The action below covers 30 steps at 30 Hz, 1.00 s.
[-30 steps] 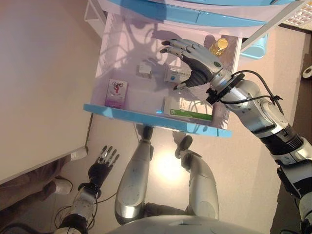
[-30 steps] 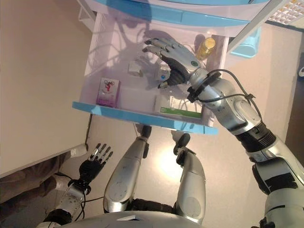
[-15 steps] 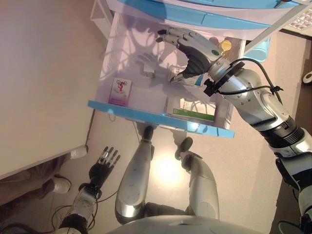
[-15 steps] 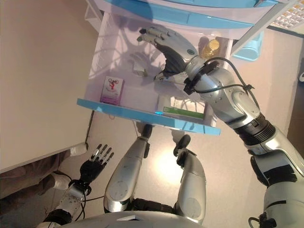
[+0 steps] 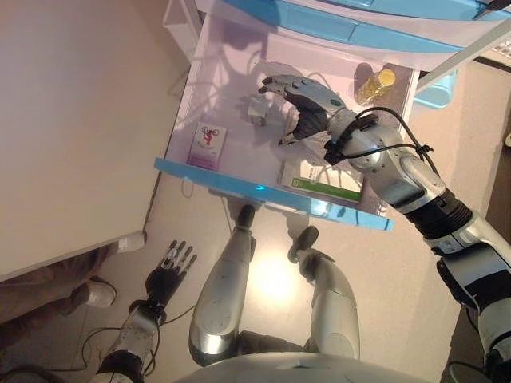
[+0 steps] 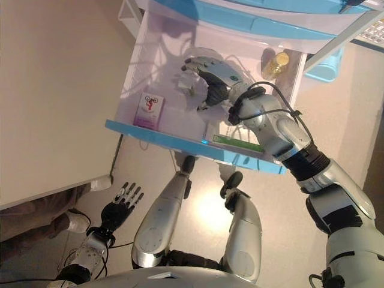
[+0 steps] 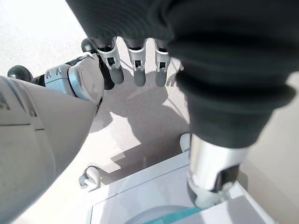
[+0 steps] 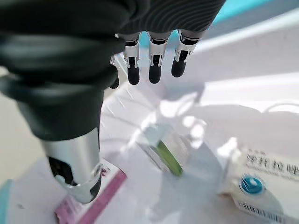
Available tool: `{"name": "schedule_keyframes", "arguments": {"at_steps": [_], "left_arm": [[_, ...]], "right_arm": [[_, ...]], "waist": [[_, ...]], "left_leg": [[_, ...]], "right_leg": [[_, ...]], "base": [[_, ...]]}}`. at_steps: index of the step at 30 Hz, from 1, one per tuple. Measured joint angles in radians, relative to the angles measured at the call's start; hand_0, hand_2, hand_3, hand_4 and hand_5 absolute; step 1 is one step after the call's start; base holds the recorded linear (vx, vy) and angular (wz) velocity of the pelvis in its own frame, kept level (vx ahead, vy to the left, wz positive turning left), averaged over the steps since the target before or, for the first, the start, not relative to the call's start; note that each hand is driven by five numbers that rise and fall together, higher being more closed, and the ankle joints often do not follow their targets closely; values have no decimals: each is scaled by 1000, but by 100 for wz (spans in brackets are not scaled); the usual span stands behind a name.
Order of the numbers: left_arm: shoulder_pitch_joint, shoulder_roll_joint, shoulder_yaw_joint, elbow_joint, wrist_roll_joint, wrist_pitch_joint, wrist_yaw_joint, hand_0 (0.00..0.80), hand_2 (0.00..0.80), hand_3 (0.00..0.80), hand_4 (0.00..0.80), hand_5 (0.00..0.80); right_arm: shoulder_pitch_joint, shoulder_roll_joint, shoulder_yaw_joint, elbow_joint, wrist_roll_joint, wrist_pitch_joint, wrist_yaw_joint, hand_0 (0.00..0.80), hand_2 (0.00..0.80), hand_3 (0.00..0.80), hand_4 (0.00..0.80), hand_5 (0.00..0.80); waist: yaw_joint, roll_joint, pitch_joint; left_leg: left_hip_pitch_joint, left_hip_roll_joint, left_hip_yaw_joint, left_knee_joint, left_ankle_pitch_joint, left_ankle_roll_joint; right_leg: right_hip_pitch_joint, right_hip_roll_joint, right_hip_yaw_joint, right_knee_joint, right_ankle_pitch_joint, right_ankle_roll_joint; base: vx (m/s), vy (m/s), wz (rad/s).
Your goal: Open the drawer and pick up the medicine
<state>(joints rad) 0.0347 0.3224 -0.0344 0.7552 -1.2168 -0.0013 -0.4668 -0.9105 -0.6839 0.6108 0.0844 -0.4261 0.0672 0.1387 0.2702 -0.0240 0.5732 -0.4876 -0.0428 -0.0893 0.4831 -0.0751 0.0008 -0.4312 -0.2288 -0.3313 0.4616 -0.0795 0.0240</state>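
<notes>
The clear drawer with a blue front edge (image 5: 239,185) stands open. In it lie a pink box (image 5: 207,144), a small white box with a green edge (image 8: 164,153), a green and white box (image 5: 323,180), a white box with a blue dot (image 8: 261,186) and a yellow bottle (image 5: 375,83). My right hand (image 5: 307,108) is open and hovers over the drawer's middle, fingers (image 8: 154,65) straight, just right of the small box (image 5: 257,112). It holds nothing. My left hand (image 5: 169,270) hangs open low near the floor.
More blue-fronted drawers (image 5: 335,24) are closed above the open one. A pale table top (image 5: 72,120) fills the left. A light blue basket (image 5: 439,88) sits to the right of the cabinet. A person's shoe (image 5: 100,294) shows at the lower left.
The camera has shifted. My right hand has come off the white box with the blue dot and moved left toward the small box, still empty. The left hand has not moved.
</notes>
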Motion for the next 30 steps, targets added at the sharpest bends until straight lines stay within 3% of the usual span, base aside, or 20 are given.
{"name": "schedule_keyframes", "arguments": {"at_steps": [18,30], "left_arm": [[-1,0,0,-35,0,21,21,0,0,0,0,0],[0,-3,0,-35,0,28,29,0,0,0,0,0]], "right_arm": [[-85,58,35,191,-75,3,-48,0,0,0,0,0],[-152,114,72,274,-88,23,-46,0,0,0,0,0]], "waist": [[12,2,-1],[44,2,0]], "left_leg": [[-13,-12,-26,0,3,0],[-11,-17,-33,0,2,-10]], "right_leg": [[0,-11,-17,11,-11,9],[2,-20,-28,29,-24,7]], "base": [[3,10,5],[6,4,3]]}}
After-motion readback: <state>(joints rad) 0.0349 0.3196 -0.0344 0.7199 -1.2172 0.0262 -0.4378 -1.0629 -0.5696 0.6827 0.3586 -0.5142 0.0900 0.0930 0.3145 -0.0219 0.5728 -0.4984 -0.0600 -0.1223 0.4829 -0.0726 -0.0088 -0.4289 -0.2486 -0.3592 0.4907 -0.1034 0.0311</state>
